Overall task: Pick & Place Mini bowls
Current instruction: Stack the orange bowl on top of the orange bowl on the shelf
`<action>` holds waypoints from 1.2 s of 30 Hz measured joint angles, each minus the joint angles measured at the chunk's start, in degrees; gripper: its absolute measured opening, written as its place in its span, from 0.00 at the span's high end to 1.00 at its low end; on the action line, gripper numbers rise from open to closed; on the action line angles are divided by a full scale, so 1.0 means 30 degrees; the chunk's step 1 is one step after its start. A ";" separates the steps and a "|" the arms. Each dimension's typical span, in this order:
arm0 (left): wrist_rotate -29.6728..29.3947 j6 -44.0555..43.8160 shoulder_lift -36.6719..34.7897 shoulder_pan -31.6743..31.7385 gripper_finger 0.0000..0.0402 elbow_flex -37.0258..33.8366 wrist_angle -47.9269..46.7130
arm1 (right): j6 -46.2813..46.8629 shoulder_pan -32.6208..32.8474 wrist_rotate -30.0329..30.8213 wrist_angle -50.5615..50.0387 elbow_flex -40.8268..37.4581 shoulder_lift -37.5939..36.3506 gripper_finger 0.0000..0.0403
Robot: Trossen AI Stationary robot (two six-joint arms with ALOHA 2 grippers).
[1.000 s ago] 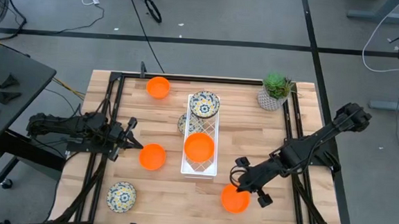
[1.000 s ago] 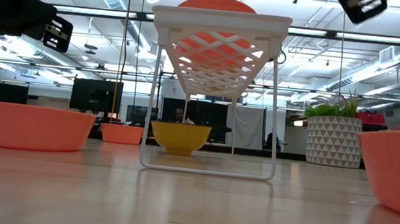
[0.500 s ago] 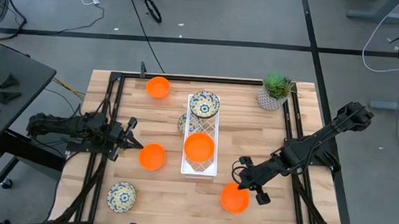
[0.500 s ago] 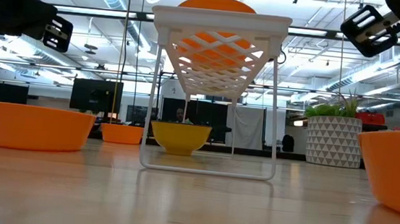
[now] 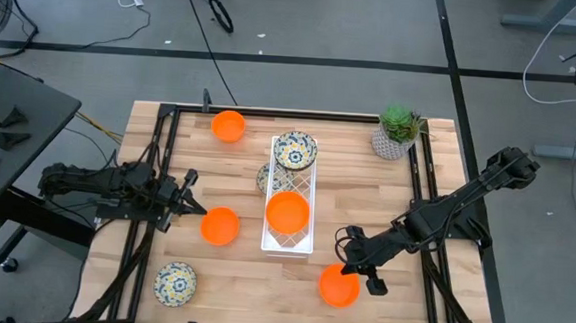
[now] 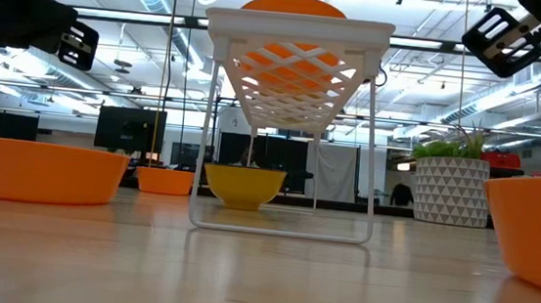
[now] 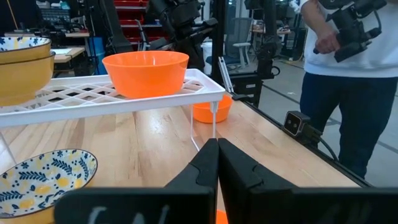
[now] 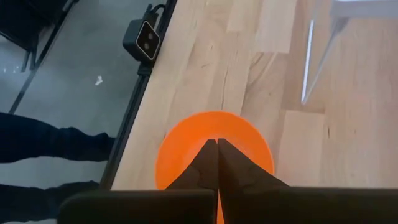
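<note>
An orange mini bowl (image 5: pixel 338 286) (image 8: pixel 214 146) rests on its base near the table's front edge. My right gripper (image 5: pixel 347 262) (image 8: pixel 216 143) hangs shut above it, slanting down, clear of it (image 6: pixel 501 39). A white lattice rack (image 5: pixel 288 244) at mid-table carries an orange bowl (image 5: pixel 288 212) (image 7: pixel 146 71) and two stacked floral bowls (image 5: pixel 295 150). Another floral bowl (image 5: pixel 264 177) sits partly under the rack. My left gripper (image 5: pixel 202 211) (image 7: pixel 217 142) waits shut and level at the left, well above an orange bowl (image 5: pixel 220 225).
An orange bowl (image 5: pixel 228 126) stands at the far left and a floral bowl (image 5: pixel 173 284) at the near left. A potted plant (image 5: pixel 398 131) stands at the far right. A person (image 7: pixel 348 81) holding a device stands beyond the table's edge.
My right gripper has sunk a little toward the near orange bowl and rolled about its own axis, staying shut. It has kept still over the last half second. The bowls have not moved.
</note>
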 joint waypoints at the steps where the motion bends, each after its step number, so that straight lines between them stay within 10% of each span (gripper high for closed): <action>1: 0.0000 0.0000 0.0000 0.0001 0.97 0.0000 0.0000 | 0.0016 0.0020 0.0000 -0.0024 0.0000 0.0000 1.00; 14: 0.0000 0.0000 0.0000 0.0003 0.97 0.0000 0.0000 | 0.0313 -0.0498 -0.0170 0.0031 -0.0574 0.0000 0.95; 36: 0.0000 0.0000 0.0000 -0.0003 0.97 0.0000 0.0000 | 0.9707 -0.0498 -0.0148 -0.0005 -0.3524 0.0000 0.50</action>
